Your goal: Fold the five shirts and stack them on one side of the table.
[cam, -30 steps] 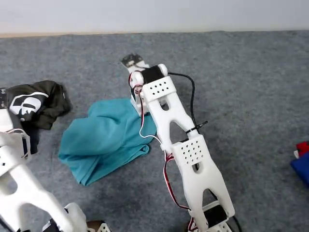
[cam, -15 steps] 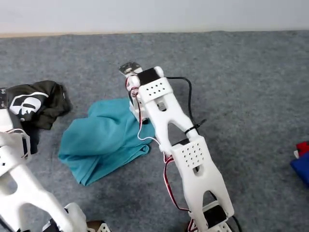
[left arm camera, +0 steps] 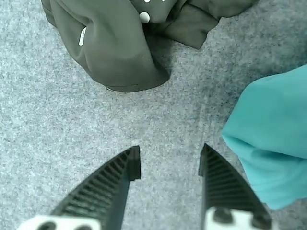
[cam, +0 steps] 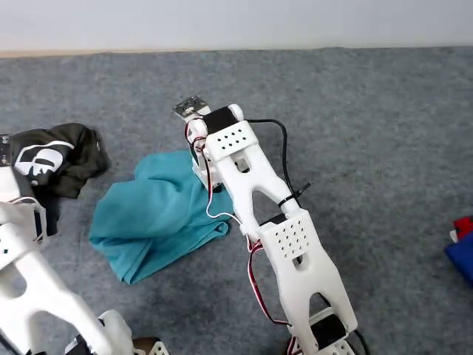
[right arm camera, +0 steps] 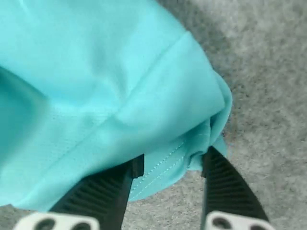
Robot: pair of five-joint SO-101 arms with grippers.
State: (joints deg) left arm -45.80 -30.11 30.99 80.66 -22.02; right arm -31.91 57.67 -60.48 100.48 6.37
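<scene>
The teal shirt (cam: 159, 214) is lying crumpled on the bench (cam: 369, 133), a little left of centre, folded loosely over itself. A stitched hem (right arm camera: 153, 175) is running along its far right edge. The right hand (right arm camera: 171, 165) is hanging right over that edge, released. Its two dark fingers are standing apart on either side of the hem and are clamping nothing.

Just left of the teal shirt, with a strip of grey covering between them, the black shirt (cam: 55, 159) is sitting in a bunched heap. A white graphic (cam: 41, 159) is showing on its upper side, too folded to read. In the left wrist view a small white tag (left arm camera: 82, 36) is peeking from one fold, and whatever is written on it cannot be made out.

The left hand (left arm camera: 168, 165) is hovering over the bare grey strip between the two shirts, fingers about half open and holding nothing.

At the right edge of the bench, well apart from both shirts, some red and blue cloth (cam: 462, 248) is lying partly out of view.
</scene>
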